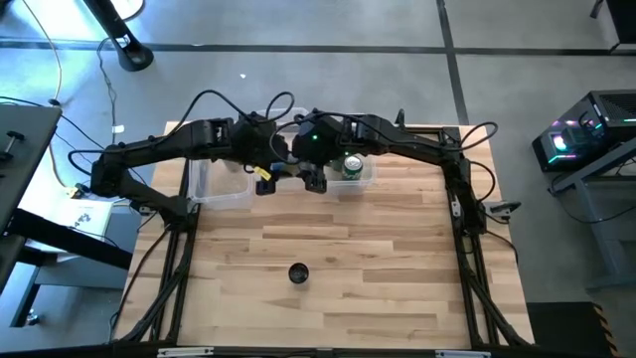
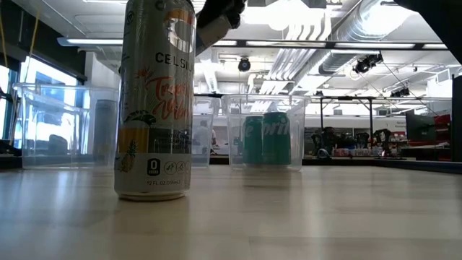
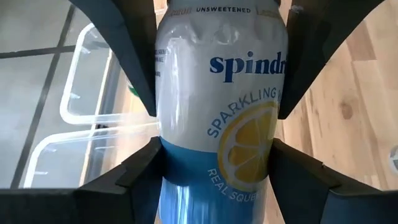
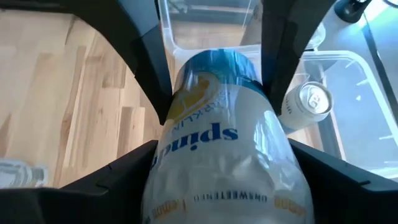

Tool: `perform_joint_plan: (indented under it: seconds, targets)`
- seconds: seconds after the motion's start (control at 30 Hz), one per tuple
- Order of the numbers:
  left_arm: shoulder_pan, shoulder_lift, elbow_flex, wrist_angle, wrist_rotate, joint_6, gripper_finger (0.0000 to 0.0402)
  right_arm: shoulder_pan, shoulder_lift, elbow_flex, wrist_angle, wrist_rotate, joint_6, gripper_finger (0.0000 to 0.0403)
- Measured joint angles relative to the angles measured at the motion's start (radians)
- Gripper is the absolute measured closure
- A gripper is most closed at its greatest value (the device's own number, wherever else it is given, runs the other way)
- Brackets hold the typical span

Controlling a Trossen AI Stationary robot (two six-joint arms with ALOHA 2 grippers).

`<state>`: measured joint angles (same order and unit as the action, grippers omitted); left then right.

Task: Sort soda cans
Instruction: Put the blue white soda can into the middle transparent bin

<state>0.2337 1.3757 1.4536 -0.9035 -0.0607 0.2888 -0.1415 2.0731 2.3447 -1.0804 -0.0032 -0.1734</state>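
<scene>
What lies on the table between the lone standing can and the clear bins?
Nothing: in the high view the table is bare wood from the lone can up to the bins.

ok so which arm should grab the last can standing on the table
Right, narrowly: the right gripper is more nearly in line with the standing can than the left gripper. Both are at the same white can, so must finish the handover first.

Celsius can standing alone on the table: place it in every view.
High view: the Celsius can stands alone, low centre of the picture.
Low view: left foreground, close and tall.
Left wrist view: not clearly in it.
Right wrist view: low at the left edge, partly cut off.
Shared landmark: the clear bins beyond it.
</scene>
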Motion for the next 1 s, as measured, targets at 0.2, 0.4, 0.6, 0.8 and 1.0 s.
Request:
perform_joint_plan:
  seconds: [0.2,0.4,0.6,0.8,1.0]
  targets:
    - [0.008,-0.006,0.000,-0.011,-0.040,-0.007,0.0171,-0.022,0.000,0.001,0.027,0.012,0.000,0.0091]
    - [0.037,0.004,-0.008,0.017,-0.054,-0.009,0.0196,-0.044,-0.001,0.001,0.076,0.021,0.007,0.0091]
    - [0.089,0.001,-0.101,0.118,-0.059,-0.027,0.0347,-0.086,0.010,-0.037,0.114,0.030,0.005,0.0112]
    - [0.097,0.001,-0.105,0.121,-0.103,-0.017,0.0363,-0.096,0.009,-0.076,0.179,0.063,-0.025,0.0125]
    - [0.124,-0.015,-0.101,0.070,-0.124,-0.029,0.0348,-0.119,0.016,-0.079,0.235,0.052,-0.049,0.0125]
